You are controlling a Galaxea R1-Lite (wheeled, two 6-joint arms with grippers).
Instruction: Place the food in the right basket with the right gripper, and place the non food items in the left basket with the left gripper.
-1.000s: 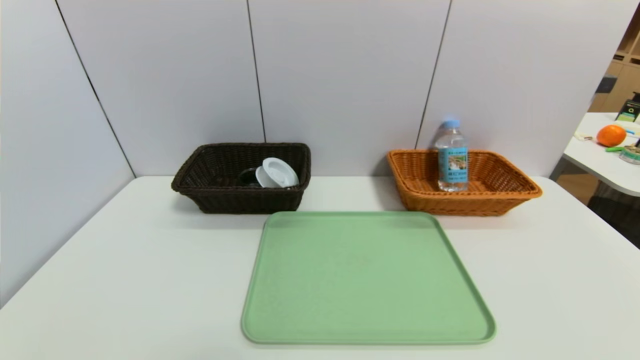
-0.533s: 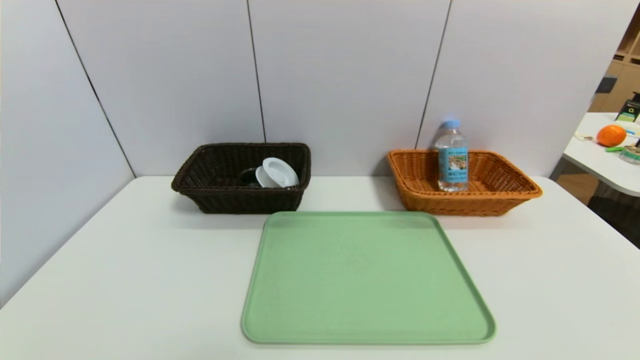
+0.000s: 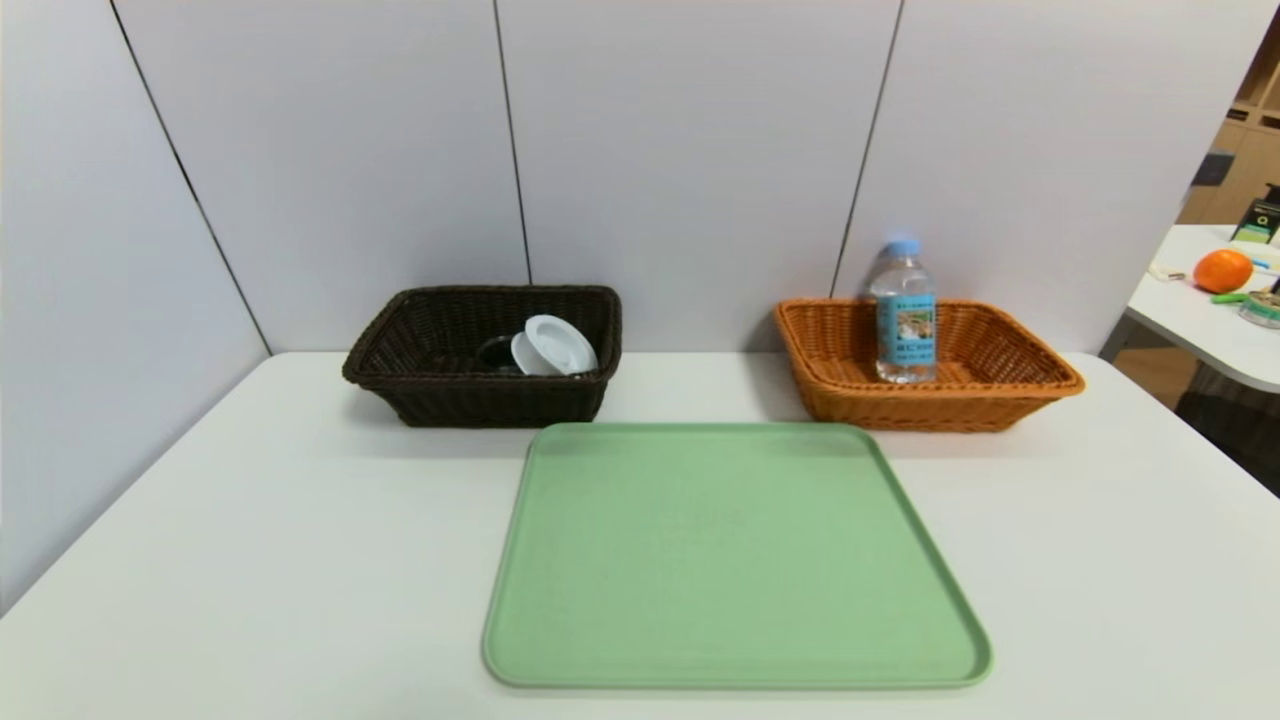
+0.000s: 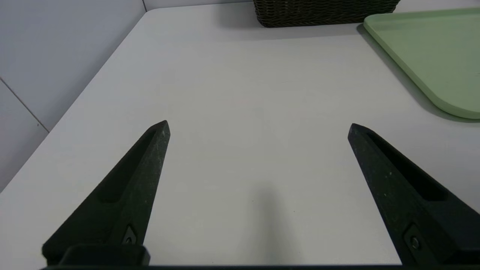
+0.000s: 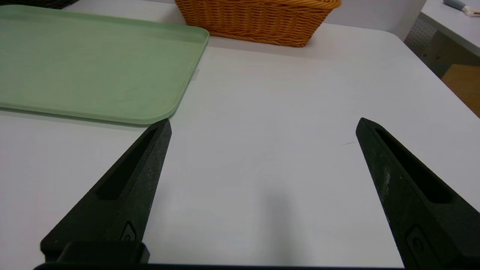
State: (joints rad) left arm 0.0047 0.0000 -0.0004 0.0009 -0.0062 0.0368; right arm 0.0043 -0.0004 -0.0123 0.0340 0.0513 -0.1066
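Observation:
A clear water bottle (image 3: 905, 315) with a light-blue cap stands upright inside the orange wicker basket (image 3: 1010, 385) at the back right. In the dark brown basket (image 3: 400, 385) at the back left, a white ringed lid (image 3: 555, 345) leans against a dark-rimmed glass cup (image 3: 497, 352), which is mostly hidden. Neither arm shows in the head view. My left gripper (image 4: 258, 125) is open over bare table at the near left, far from the brown basket (image 4: 322, 11). My right gripper (image 5: 263, 123) is open and empty over bare table at the near right, short of the orange basket (image 5: 258, 20).
An empty green tray (image 3: 735, 555) lies mid-table in front of both baskets; its edge shows in both wrist views, as the tray (image 4: 431, 52) and the tray (image 5: 93, 63). Grey wall panels close the back and left. A side table with an orange (image 3: 1222, 271) stands at the far right.

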